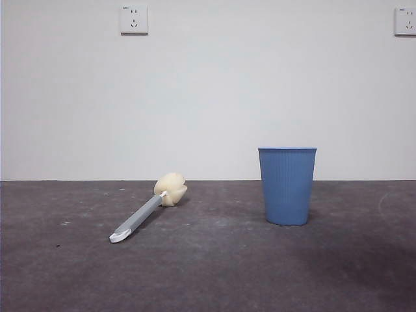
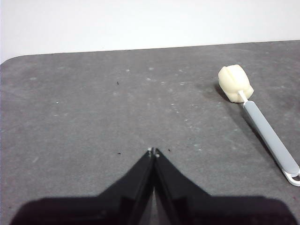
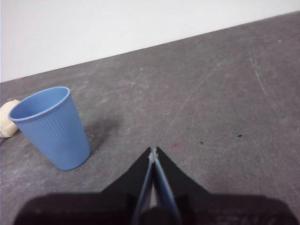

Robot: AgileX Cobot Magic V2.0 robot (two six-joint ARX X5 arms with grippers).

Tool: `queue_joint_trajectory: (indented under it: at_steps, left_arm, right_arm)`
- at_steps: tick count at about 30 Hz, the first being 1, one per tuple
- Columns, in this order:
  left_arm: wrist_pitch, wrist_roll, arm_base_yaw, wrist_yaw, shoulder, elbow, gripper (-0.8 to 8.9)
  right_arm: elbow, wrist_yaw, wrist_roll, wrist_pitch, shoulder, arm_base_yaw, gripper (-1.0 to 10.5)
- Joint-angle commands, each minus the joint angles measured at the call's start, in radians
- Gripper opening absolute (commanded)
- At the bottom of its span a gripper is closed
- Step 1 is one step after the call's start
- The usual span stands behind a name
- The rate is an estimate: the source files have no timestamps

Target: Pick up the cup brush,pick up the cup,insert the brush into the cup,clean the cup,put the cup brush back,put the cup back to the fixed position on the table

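Note:
The cup brush lies flat on the table left of centre, its cream sponge head toward the back and its white tip toward the front. The left wrist view shows the cup brush off to one side of my left gripper, which is shut and empty above bare table. The blue ribbed cup stands upright right of centre. In the right wrist view the cup stands apart from my right gripper, shut with nothing in it. Neither arm shows in the front view.
A white wall rises behind the table's far edge, with one socket at upper left and another socket at upper right. Faint scuffs and small specks mark the dark table surface.

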Motion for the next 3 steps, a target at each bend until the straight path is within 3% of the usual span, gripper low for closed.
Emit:
queue_joint_trajectory:
  at_steps: [1, 3]
  left_arm:
    - [0.003, -0.003, 0.003, 0.0, -0.001, -0.014, -0.03]
    - [0.003, -0.003, 0.003, 0.0, -0.001, -0.014, -0.03]
  right_arm:
    - [-0.012, 0.002, 0.002, -0.008, -0.004, -0.003, 0.0]
    - [-0.012, 0.002, 0.036, -0.008, -0.004, -0.003, 0.0]
